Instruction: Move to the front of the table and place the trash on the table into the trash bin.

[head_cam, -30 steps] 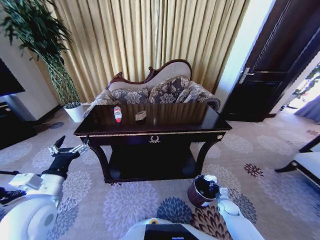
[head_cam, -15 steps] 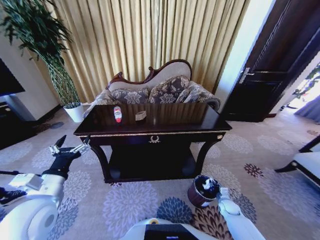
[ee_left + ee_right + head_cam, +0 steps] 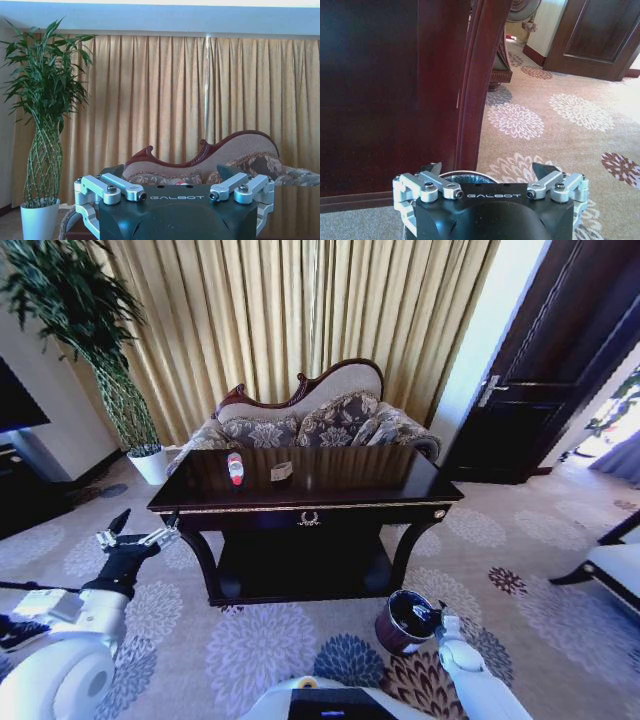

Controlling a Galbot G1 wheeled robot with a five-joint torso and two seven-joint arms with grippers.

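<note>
- The right gripper (image 3: 437, 615) is sitting a touch lower and farther right over the trash bin (image 3: 400, 622) than it was a second ago, and the white scrap seen at its tip in the earlier head views is no longer showing there.
- In the right wrist view the right gripper (image 3: 486, 172) is hanging with its jaws spread apart and nothing between them, directly above the bin's pale rim (image 3: 466, 173), beside the table's curved leg (image 3: 477, 90).
- That is reading as one piece of trash having just been let go into the bin; the bin's dark inside is not showing clearly enough to confirm what lies in it.
- The left gripper (image 3: 132, 535) is waiting raised at the robot's left, near the table's left front corner, fingers parted and empty; it has not shifted across the three head views.
- In the left wrist view the left gripper (image 3: 176, 195) is pointing toward the sofa (image 3: 210, 162) and curtains (image 3: 200, 95), with the potted plant (image 3: 45, 130) off to one side.
- On the table (image 3: 400, 485) two pieces of trash are lying toward the left half: the bottle (image 3: 235, 468) with its red cap and label, and the small tan box (image 3: 282, 471) near it, apart from each other.
- Judging from this, the task is partly done, with the bottle and box not yet collected.
- The camera and the table have kept the same position, so the robot is standing parked at the table's front.
</note>
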